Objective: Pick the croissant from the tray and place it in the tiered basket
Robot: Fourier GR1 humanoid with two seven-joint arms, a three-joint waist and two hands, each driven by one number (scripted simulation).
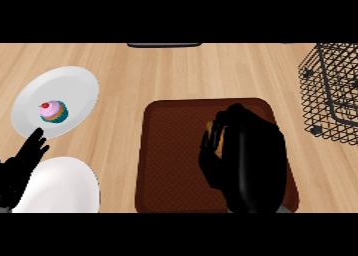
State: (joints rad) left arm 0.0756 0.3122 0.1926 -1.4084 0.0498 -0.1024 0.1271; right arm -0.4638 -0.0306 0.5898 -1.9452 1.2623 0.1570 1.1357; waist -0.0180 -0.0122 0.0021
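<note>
A dark brown tray lies on the wooden counter in the middle of the head view. My right hand is over the tray, its black fingers curled round the croissant, of which only a tan sliver shows between fingers and thumb. The black wire tiered basket stands at the far right, apart from the hand. My left hand rests open at the lower left, fingers up.
A white plate with a pink-frosted cupcake sits at the left. A dark object lies at the counter's back edge. Bare wood separates tray and basket.
</note>
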